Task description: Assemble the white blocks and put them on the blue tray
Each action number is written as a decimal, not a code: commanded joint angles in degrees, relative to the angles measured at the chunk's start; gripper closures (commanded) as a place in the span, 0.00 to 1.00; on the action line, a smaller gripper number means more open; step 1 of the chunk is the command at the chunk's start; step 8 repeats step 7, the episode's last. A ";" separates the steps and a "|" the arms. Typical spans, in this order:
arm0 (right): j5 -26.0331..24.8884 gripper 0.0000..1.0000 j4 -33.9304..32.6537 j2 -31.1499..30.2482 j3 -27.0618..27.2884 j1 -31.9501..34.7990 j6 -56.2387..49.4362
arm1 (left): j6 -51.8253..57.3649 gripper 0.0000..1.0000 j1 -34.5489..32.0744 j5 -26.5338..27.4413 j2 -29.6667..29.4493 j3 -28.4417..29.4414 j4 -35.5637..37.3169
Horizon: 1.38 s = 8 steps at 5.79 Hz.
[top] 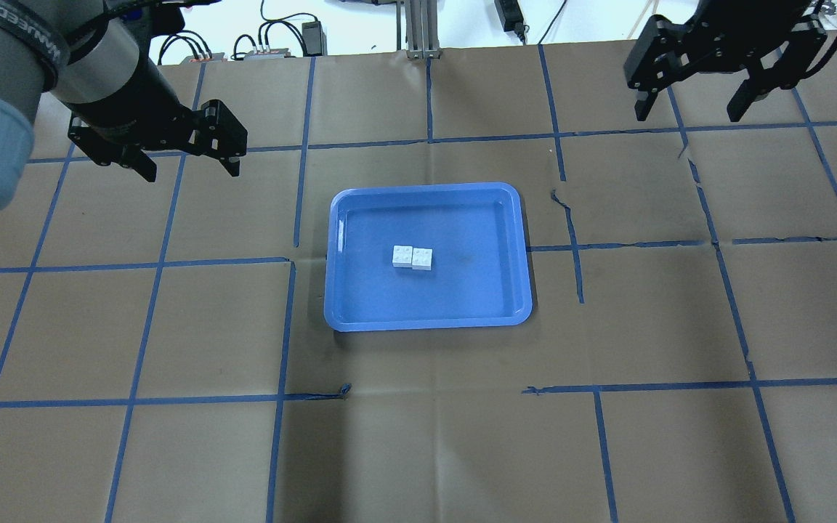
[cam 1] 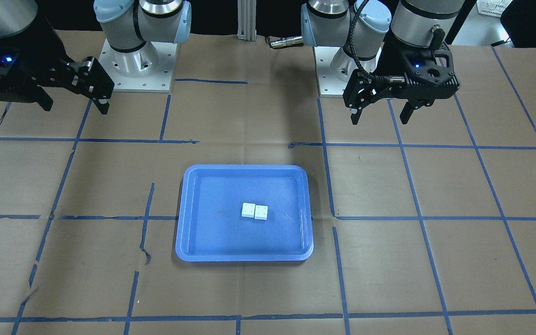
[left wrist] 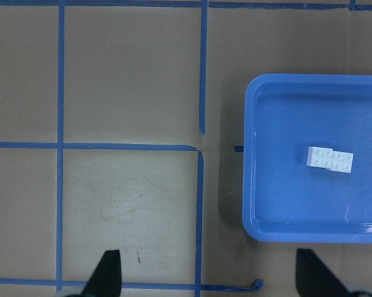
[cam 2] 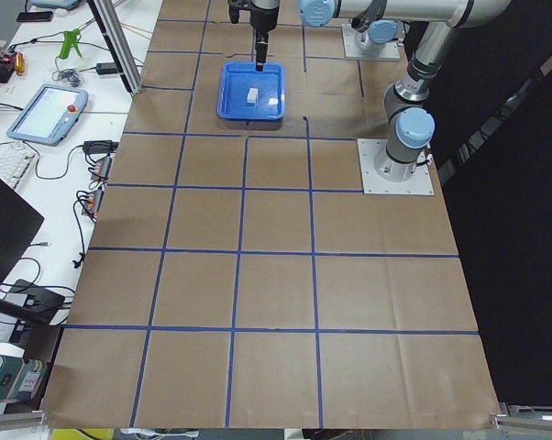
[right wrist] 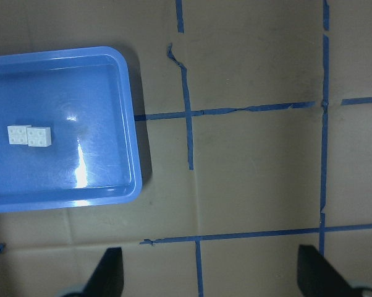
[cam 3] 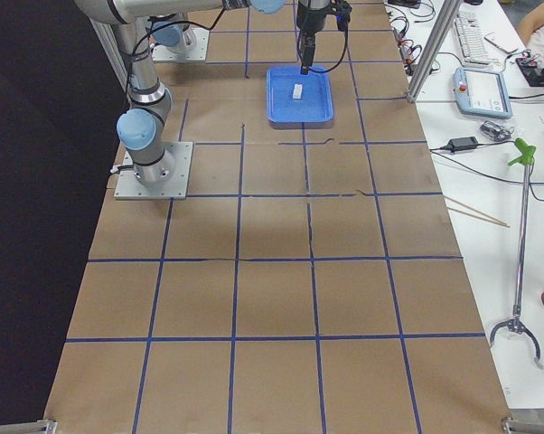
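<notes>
Two white blocks (cam 1: pixel 254 211) lie touching side by side, studs up and slightly offset, near the middle of the blue tray (cam 1: pixel 221 232). I cannot tell whether they are locked together. They also show in the overhead view (top: pixel 413 257), the left wrist view (left wrist: pixel 330 159) and the right wrist view (right wrist: pixel 29 135). My left gripper (top: pixel 192 171) hangs open and empty above the table, off the tray's (top: pixel 476 290) far left corner. My right gripper (top: pixel 689 115) hangs open and empty further off, beyond the tray's far right corner. Neither touches anything.
The table is covered in brown paper with a blue tape grid (top: pixel 295 261). The two arm bases (cam 1: pixel 137 60) (cam 1: pixel 338 70) stand at the robot's edge. A bench with a tablet (cam 2: pixel 47 110) and cables runs along the operators' side.
</notes>
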 commanded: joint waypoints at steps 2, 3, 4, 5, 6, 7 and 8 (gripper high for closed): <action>0.04 0.00 -0.34 -2.00 4.52 1.77 4.68 | -0.02 0.01 0.00 -0.07 -0.23 0.01 0.14; 0.04 0.00 -0.96 -2.37 5.24 1.77 4.78 | -0.02 0.01 0.00 0.19 -0.23 0.09 0.14; -0.04 0.00 -0.97 -2.29 5.16 1.77 4.69 | 0.07 0.01 0.00 0.19 -0.23 0.09 0.14; -0.04 0.00 -1.40 -2.29 5.16 1.77 4.69 | -0.02 0.01 -0.08 0.19 -0.32 0.01 0.14; -0.48 0.00 -2.80 -2.20 5.25 1.77 4.17 | -0.02 0.01 -0.08 0.10 -0.32 0.01 0.14; -0.57 0.00 -2.81 -2.20 5.34 1.77 4.16 | -0.02 0.01 0.00 0.10 -0.32 0.01 0.14; -0.57 0.00 -2.81 -2.20 5.34 1.77 4.16 | -0.02 0.01 0.00 0.10 -0.32 0.01 0.14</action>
